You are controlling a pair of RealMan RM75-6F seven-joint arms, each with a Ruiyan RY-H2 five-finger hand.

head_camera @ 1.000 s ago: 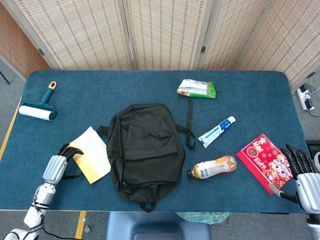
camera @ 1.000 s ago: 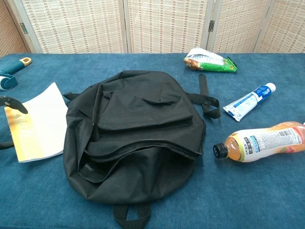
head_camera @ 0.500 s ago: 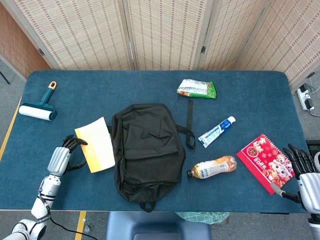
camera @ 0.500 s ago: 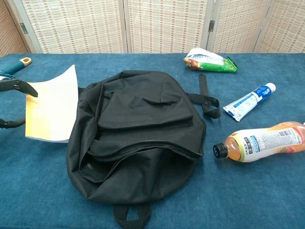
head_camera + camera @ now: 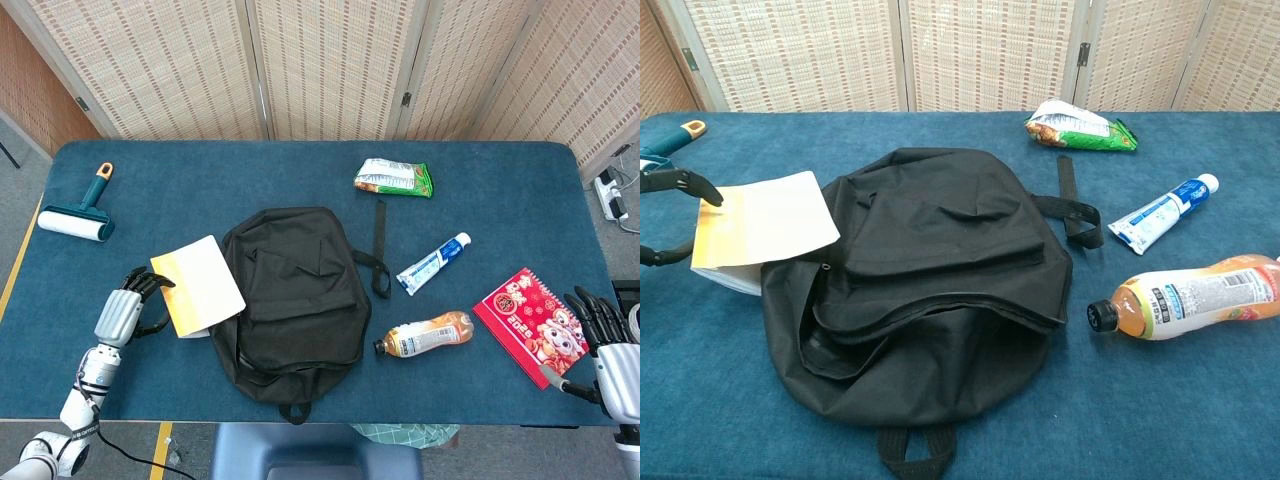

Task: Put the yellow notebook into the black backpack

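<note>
The yellow notebook (image 5: pixel 197 284) (image 5: pixel 760 227), pale on its upper face and yellow along its left edge, is lifted off the table and tilted, its right edge over the left side of the black backpack (image 5: pixel 295 295) (image 5: pixel 930 290). My left hand (image 5: pixel 125 310) (image 5: pixel 665 215) grips the notebook's left edge between thumb and fingers. The backpack lies flat mid-table with its zipper gaping on the near left side. My right hand (image 5: pixel 605 335) hovers above the table's right edge, fingers apart, holding nothing.
A red calendar booklet (image 5: pixel 530 322) lies by my right hand. An orange drink bottle (image 5: pixel 425 334) (image 5: pixel 1195 295), a toothpaste tube (image 5: pixel 433 262) (image 5: pixel 1162 213) and a green snack bag (image 5: pixel 393 178) (image 5: pixel 1080 127) lie right of the backpack. A teal lint roller (image 5: pixel 80 212) sits far left.
My left hand has lifted the notebook from the table and carried it right and up, so its right edge now overlaps the backpack. The backpack's left side shifted slightly. The right hand stayed still.
</note>
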